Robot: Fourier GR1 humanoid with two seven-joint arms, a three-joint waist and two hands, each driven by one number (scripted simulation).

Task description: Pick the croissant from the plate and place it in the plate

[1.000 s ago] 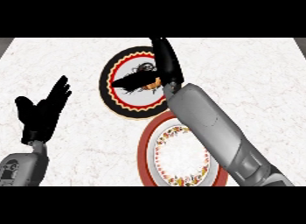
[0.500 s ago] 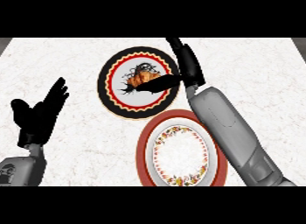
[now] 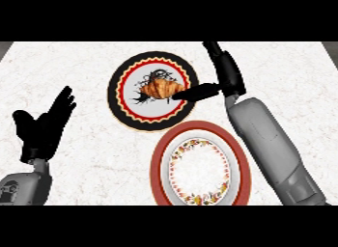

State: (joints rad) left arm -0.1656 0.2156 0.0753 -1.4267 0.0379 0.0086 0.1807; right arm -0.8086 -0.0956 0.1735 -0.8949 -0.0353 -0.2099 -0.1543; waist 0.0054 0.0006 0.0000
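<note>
A golden croissant [image 3: 161,88] lies in the middle of a black-rimmed plate [image 3: 121,103] with a red zigzag band, at the counter's far centre. My right hand [image 3: 228,76] stands just right of that plate, fingers straight and pointing away from me. Its thumb [image 3: 197,91] reaches left and touches the croissant's right end without closing on it. A red-rimmed plate [image 3: 158,166] with a floral ring sits nearer to me, below the first plate, and holds nothing. My left hand [image 3: 46,124] rests open at the left, fingers up.
The white marble counter [image 3: 79,67] spreads around both plates. My right forearm [image 3: 268,144] runs along the right side of the red-rimmed plate, just clear of its edge.
My right hand has slid to the right off the black-rimmed plate, uncovering the croissant it was hiding. The left hand has barely moved.
</note>
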